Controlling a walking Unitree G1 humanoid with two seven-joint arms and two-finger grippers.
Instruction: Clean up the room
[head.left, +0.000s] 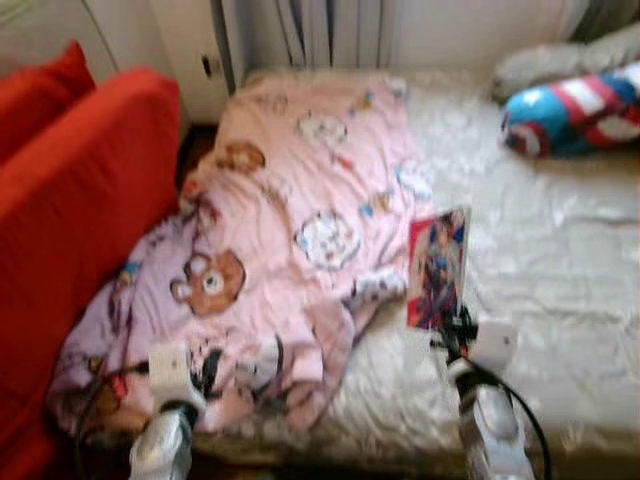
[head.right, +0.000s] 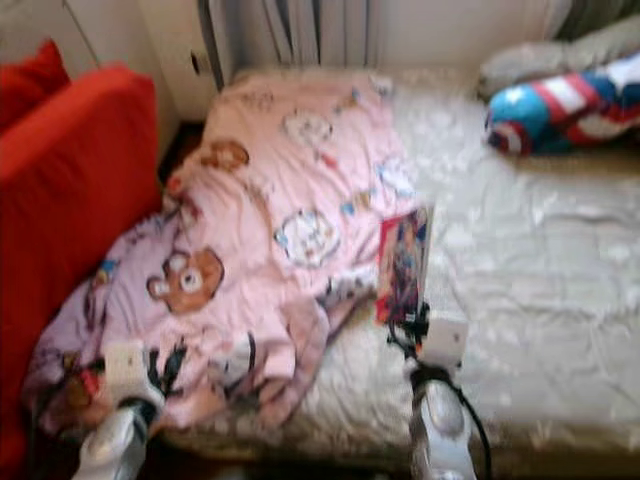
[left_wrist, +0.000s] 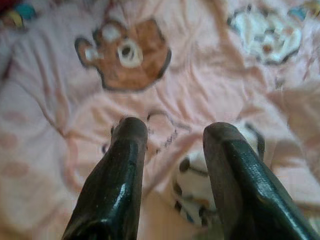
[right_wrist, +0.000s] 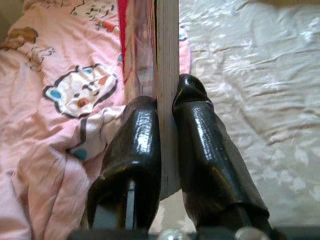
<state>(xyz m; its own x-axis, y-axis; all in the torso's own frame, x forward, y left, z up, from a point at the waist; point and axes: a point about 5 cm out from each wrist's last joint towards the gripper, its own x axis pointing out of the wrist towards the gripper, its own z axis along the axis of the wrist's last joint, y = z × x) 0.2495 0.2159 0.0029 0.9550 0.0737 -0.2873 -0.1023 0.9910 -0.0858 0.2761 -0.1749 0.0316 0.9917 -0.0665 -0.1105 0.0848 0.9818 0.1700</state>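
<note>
The right gripper (right_wrist: 166, 107) pinches a thin book (head.left: 437, 268) between its two black fingers (right_wrist: 135, 145), one finger pressed on each face, and holds it upright on edge above the bed (head.left: 560, 290), just past the bed's near edge. The book's cover is red and blue with a figure on it; the blur hides any finer detail. It stands at the boundary between the pink cartoon-print blanket (head.left: 300, 230) and the bare white sheet.

The left gripper (left_wrist: 172, 132) hovers over the blanket near the bed's near-left corner, its fingers (left_wrist: 120, 165) spread apart with nothing between them. Below them lie a brown bear print and rumpled folds of pink fabric.

The blanket is bunched across the left half of the bed and spills over the near edge. A red sofa (head.left: 80, 220) stands just beside the bed's left edge. A red, white and blue star-marked cushion (head.left: 570, 110) rests near the far-right corner of the bed.
</note>
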